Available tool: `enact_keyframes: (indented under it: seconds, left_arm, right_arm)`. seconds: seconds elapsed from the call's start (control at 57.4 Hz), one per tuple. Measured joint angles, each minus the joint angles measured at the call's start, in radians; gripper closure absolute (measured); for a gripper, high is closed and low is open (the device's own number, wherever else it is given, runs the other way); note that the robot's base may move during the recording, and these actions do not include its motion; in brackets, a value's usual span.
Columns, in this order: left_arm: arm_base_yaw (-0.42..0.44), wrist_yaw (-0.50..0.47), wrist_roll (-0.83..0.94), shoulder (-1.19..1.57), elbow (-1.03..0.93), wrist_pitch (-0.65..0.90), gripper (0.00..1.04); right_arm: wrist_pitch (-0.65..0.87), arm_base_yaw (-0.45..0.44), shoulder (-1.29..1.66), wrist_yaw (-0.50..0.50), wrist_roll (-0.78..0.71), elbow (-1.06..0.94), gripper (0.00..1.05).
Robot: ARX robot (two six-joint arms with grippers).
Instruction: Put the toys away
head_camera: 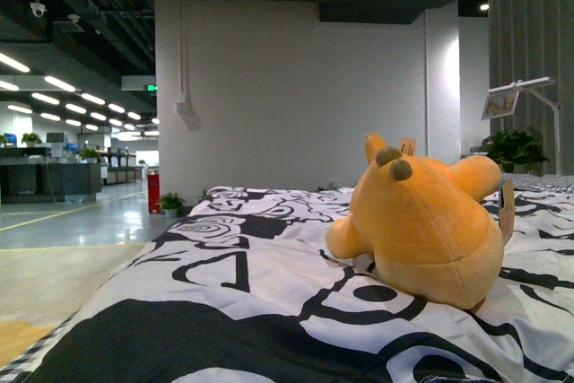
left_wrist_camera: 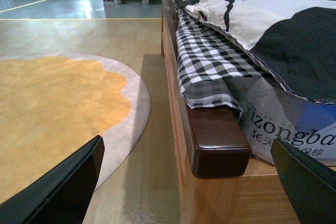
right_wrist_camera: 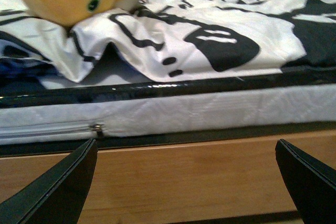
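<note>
Item 1: orange-yellow plush animal (head_camera: 421,226). We find it lying on the black-and-white patterned quilt (head_camera: 224,311) on top of the bed, right of centre in the front view. Two tan-tipped stubs stick up from it and a paper tag (head_camera: 507,208) hangs at its side. In the right wrist view it sits on the quilt near the bed's edge, above the mattress (right_wrist_camera: 210,111).

Item 2: left gripper (left_wrist_camera: 186,142). We see its fingers spread wide with nothing between them, low beside the dark wooden bed corner (left_wrist_camera: 218,140). A checked sheet (left_wrist_camera: 210,61) hangs there, and a round orange rug (left_wrist_camera: 52,114) lies on the floor.

Item 3: right gripper (right_wrist_camera: 186,142). We see its fingers wide apart and empty, facing the wooden bed rail (right_wrist_camera: 184,177) below the plush.
</note>
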Motion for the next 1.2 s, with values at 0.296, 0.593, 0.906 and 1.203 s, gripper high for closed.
enact_keyframes:
  seconds: [0.296,0.593,0.906,1.203]
  left_arm:
    - [0.0,0.0,0.0,0.0,0.0,0.0,0.06]
    - [0.0,0.0,0.0,0.0,0.0,0.0,0.06]
    - [0.0,0.0,0.0,0.0,0.0,0.0,0.06]
    - [0.0,0.0,0.0,0.0,0.0,0.0,0.06]
  right_arm:
    - [0.294,0.045,0.324,0.005,0.006,0.088,0.02]
    - [0.599,0.114,0.734,0.0,-0.031,0.29,0.02]
    - [0.813,0.161,1.093,0.018,-0.092,0.461,0.02]
    - [0.872,0.156,1.276,0.043,-0.115,0.607,0.02]
